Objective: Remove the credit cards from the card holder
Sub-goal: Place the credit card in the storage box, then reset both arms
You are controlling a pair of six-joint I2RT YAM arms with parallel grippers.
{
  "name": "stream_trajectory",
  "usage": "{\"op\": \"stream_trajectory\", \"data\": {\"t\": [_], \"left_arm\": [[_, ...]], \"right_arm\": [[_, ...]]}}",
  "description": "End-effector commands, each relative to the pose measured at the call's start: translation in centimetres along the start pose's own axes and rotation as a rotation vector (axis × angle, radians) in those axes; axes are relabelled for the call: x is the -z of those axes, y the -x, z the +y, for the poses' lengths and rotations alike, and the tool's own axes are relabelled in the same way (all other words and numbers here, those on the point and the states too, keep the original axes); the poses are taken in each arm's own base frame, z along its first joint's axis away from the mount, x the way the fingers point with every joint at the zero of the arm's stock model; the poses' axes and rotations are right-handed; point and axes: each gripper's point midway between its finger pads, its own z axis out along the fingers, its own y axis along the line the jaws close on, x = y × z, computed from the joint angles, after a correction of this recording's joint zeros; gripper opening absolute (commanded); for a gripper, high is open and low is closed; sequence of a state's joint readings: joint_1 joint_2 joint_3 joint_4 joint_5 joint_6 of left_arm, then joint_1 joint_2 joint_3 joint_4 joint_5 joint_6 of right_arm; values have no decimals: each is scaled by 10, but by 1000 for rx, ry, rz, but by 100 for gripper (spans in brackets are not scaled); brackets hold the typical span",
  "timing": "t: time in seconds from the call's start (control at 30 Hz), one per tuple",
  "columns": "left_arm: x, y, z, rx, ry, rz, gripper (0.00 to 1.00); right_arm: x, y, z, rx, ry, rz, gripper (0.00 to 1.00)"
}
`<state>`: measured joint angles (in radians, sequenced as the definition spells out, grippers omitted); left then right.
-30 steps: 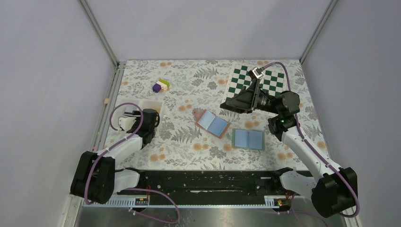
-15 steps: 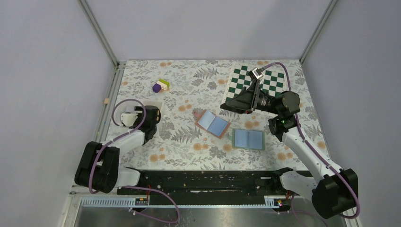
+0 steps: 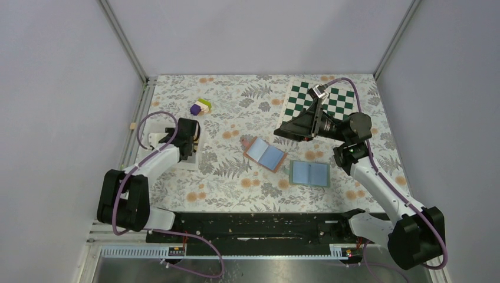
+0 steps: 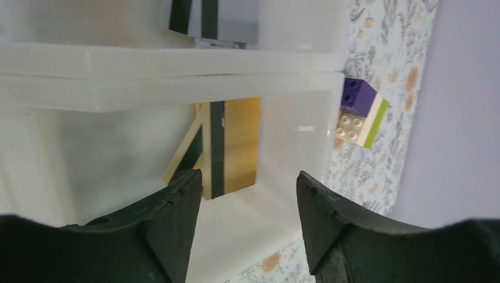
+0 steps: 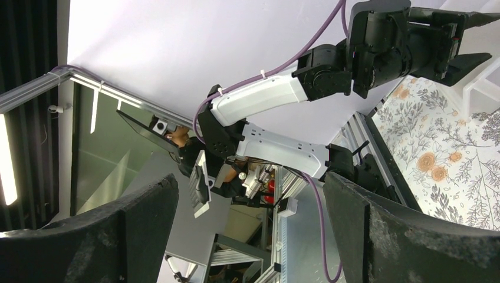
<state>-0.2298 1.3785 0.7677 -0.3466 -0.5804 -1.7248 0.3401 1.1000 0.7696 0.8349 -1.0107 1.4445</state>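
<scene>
Two card holders lie open on the floral cloth, a red-brown one (image 3: 265, 154) and a green one (image 3: 309, 173), both showing blue pages. No card shows in them. My left gripper (image 3: 190, 137) is open and empty over a translucent white box (image 3: 196, 154). In the left wrist view the gripper (image 4: 247, 183) points into the box (image 4: 147, 65), where a yellow-orange card with a black stripe (image 4: 239, 144) leans. A grey striped card (image 4: 212, 17) shows behind it. My right gripper (image 3: 280, 131) is raised above the cloth, open and empty (image 5: 250, 188).
A green and white chessboard (image 3: 321, 100) lies at the back right. A small stack of purple, white and green bricks (image 3: 200, 107) sits beyond the box, also in the left wrist view (image 4: 357, 112). Metal frame rails edge the table.
My left gripper has moved slightly toward the far side, still over the white box. The right arm and both holders have barely moved.
</scene>
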Motion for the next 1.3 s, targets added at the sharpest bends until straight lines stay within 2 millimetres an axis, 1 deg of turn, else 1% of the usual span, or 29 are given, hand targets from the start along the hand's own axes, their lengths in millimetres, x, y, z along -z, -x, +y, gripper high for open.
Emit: {"op": "stream_trajectory", "data": {"t": [0.0, 0.07, 0.1, 0.17, 0.23, 0.33, 0.4, 0.47, 0.5, 0.57, 0.63, 0.7, 0.77, 0.8, 0.87, 0.97, 1.1, 1.2, 1.27], "left_arm": [[5, 7, 3, -15, 34, -3, 58], [14, 16, -6, -42, -5, -18, 58], [22, 22, -13, -60, -39, -26, 60], [40, 36, -33, -120, -134, -42, 64], [64, 48, -56, -196, -249, -45, 69], [111, 61, -89, -350, -435, -28, 76], [144, 67, -105, -436, -548, -3, 80], [178, 66, -115, -530, -666, 47, 83], [195, 64, -120, -577, -736, 74, 86], [229, 57, -125, -661, -877, 138, 98], [263, 49, -126, -738, -1023, 210, 99], [294, 40, -121, -805, -1157, 291, 99], [320, 31, -111, -859, -1269, 372, 99], [334, 26, -101, -891, -1334, 427, 99], [343, 19, -86, -955, -1403, 466, 99], [346, 14, -64, -1015, -1461, 492, 99], [353, 11, -43, -1047, -1512, 545, 99], [353, 11, -37, -1041, -1516, 551, 99], [354, 12, -36, -1040, -1520, 542, 99]], "right_arm": [[-1, 5, 10, 54, 23, -10, 99], [0, 5, 9, 55, 17, -11, 99], [0, 4, 8, 53, 10, -9, 99], [1, 0, 3, 52, -14, -2, 99], [5, -5, -7, 57, -72, 9, 99], [18, -14, -36, 96, -260, -1, 99], [35, -18, -48, 158, -413, -18, 99], [54, -17, -56, 229, -563, -47, 99], [64, -14, -57, 271, -634, -68, 99], [83, -9, -55, 335, -747, -106, 99], [99, -6, -47, 388, -821, -148, 99], [113, -1, -36, 423, -878, -223, 99], [127, 3, -24, 460, -917, -295, 99], [134, 4, -17, 479, -929, -330, 99], [145, 4, -2, 510, -947, -388, 99], [157, -1, 13, 539, -952, -437, 99], [165, -12, 16, 519, -953, -454, 99], [167, -17, 14, 494, -956, -452, 99], [168, -18, 14, 490, -953, -461, 99]]}}
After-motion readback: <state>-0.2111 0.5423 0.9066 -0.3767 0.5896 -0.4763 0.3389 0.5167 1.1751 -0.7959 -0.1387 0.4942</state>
